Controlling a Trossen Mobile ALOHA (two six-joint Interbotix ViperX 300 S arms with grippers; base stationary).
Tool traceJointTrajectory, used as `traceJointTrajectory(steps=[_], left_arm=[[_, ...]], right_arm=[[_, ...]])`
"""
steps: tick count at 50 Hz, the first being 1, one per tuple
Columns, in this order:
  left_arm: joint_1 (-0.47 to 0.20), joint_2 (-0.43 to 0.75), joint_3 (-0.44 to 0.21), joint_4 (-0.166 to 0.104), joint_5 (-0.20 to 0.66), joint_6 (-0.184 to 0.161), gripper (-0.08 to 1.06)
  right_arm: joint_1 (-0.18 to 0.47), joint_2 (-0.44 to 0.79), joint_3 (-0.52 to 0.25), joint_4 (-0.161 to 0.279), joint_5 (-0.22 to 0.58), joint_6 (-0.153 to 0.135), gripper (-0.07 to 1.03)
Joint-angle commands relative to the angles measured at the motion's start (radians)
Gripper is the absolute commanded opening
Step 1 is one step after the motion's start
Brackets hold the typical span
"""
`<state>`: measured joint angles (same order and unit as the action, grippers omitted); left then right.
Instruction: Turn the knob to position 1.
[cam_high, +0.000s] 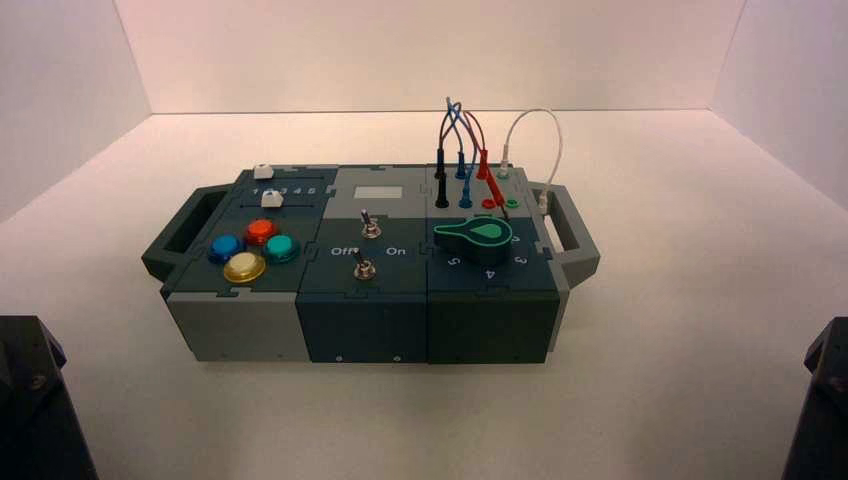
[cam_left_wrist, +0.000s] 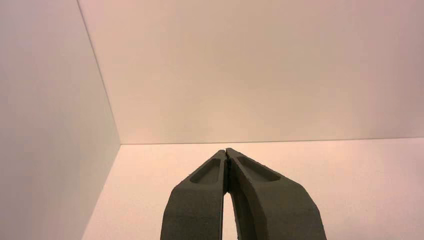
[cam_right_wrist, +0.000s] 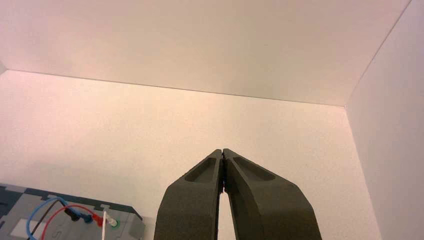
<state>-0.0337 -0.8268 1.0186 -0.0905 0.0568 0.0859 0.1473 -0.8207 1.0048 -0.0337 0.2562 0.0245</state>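
Observation:
The knob (cam_high: 478, 233), dark and teardrop-shaped with a bright green top, sits on the right section of the box (cam_high: 365, 310), in front of the wire sockets. Neither gripper is near it. My left gripper (cam_left_wrist: 226, 150) is shut and holds nothing, pointing at bare white floor and wall. My right gripper (cam_right_wrist: 222, 150) is also shut and holds nothing; the box's wired corner (cam_right_wrist: 75, 220) shows beside it, farther off. In the high view both arms are parked at the near corners, the left arm (cam_high: 35, 400) and the right arm (cam_high: 820, 400).
On the box's left are blue, red, teal and yellow push-buttons (cam_high: 250, 250) and two white sliders (cam_high: 268, 198). Two metal toggle switches (cam_high: 366, 268) stand in the middle section. Black, blue, red and white wires (cam_high: 470, 150) arch over the back right. Handles stick out at both ends.

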Motion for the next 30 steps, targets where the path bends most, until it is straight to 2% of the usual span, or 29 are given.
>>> traceJointTrajectory(steps=[1, 18, 25, 30], left_arm=[[0.002, 0.002, -0.014, 0.002, -0.006, 0.000, -0.03], [-0.002, 0.006, -0.014, 0.002, 0.012, 0.000, -0.03], [-0.043, 0.032, -0.037, 0.000, 0.123, -0.002, -0.03], [-0.094, 0.052, -0.041, 0.000, 0.235, -0.002, -0.03]], right_arm=[[0.011, 0.000, -0.034, 0.000, -0.002, 0.003, -0.02], [0.048, 0.017, -0.035, 0.002, 0.017, 0.003, -0.02], [0.121, 0.061, -0.052, 0.002, 0.067, 0.003, -0.02], [0.192, 0.097, -0.061, 0.002, 0.100, 0.003, -0.02]])
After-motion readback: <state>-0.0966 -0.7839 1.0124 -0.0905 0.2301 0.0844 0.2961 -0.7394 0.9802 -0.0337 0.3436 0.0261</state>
